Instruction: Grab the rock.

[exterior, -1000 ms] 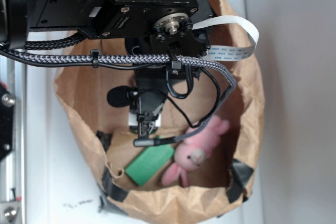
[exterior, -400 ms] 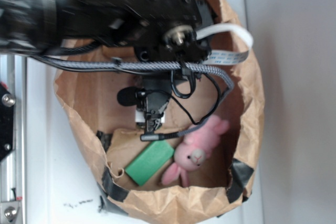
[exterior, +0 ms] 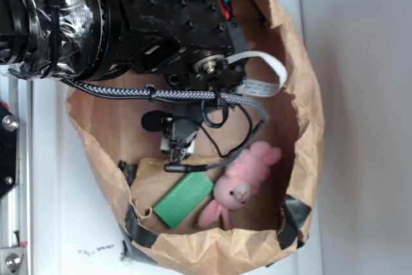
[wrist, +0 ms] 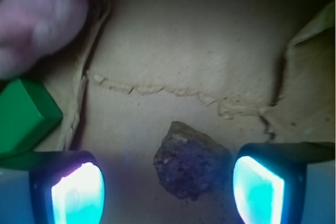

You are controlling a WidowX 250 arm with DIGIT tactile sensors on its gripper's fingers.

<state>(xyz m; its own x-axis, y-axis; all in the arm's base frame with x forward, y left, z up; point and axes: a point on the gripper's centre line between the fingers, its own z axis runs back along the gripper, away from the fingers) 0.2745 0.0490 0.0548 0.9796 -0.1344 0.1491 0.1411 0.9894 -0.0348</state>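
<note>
Brown paper bag (exterior: 302, 127): it surrounds me; its floor fills my wrist view, creased and torn in a ragged line ahead of my pincer.
Hidden: from outside, my own arm (exterior: 129, 24) covers the bag's upper half, and the rock cannot be seen there at all.
Rock (wrist: 190, 166): dark, grainy, purplish-brown under my light, it lies on the paper between my two fingers, touching neither, a little nearer the right one.
Rock's axis: roughly roundish, so no clear long axis; a blunt peak points away from me, toward the tear.
Pincer (wrist: 168, 184): spread wide, with the rock in the gap; only the glowing pads (wrist: 79, 195) show, cut off by the frame's lower edge.
Green block (wrist: 23, 119): ahead and left of my left finger, partly cropped.
Pink plush bunny (wrist: 42, 14): farther ahead on the left, blurred and cut off.
</note>
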